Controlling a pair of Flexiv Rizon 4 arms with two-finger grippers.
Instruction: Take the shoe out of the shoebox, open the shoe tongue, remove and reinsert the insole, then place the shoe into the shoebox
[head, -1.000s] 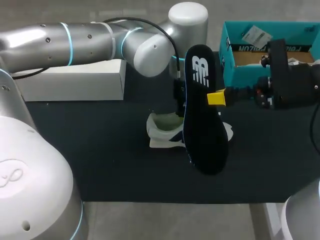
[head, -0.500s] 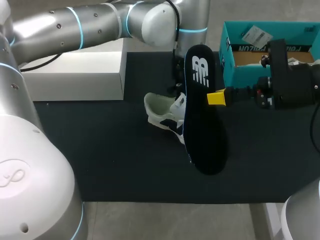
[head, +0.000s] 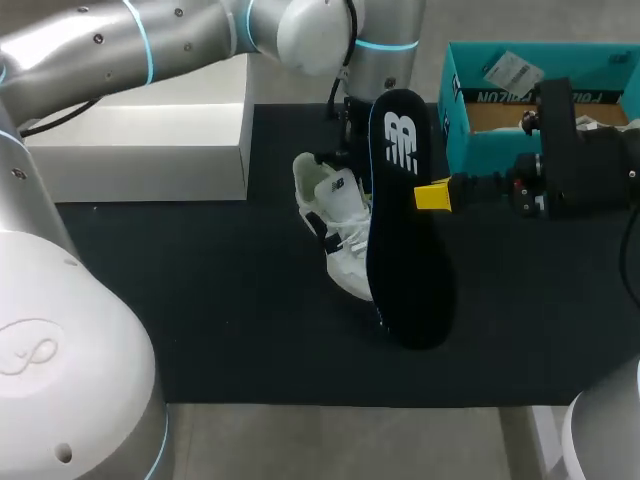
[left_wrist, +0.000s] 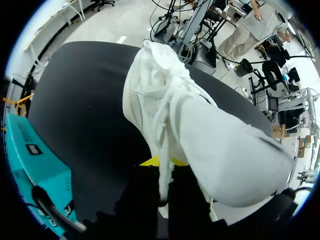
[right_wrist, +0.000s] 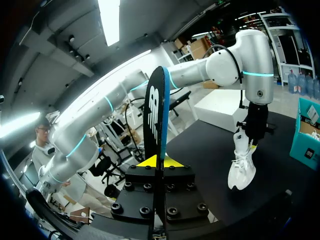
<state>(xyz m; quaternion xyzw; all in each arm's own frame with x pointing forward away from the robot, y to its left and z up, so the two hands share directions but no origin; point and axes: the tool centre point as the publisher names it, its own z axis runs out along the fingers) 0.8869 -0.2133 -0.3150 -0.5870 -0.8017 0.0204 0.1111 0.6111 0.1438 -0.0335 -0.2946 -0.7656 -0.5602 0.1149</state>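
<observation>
left claw (right_wrist: 251, 141) grips shoe (head: 340, 225), now lifted, toe down; right claw (head: 432, 195) clamps insole (head: 405, 250), unmoved

The shoe (head: 338, 225) is soft white cloth; the insole (head: 408, 250) is matt black; the shoebox (head: 470, 140) is smooth teal cardboard; the surface (head: 200, 300) is dull black matting.

The left arm (head: 180, 40) runs level, well left of the shoebox (head: 455, 110). It bends at the elbow and points its wrist straight down. Its gripper (right_wrist: 251, 142) is clamped on the shoe (head: 340, 225), which hangs below it. The right arm (head: 580, 170) lies level along the shoebox's near side, its gripper (head: 432, 195) pinching the insole (head: 405, 230) on edge.
</observation>
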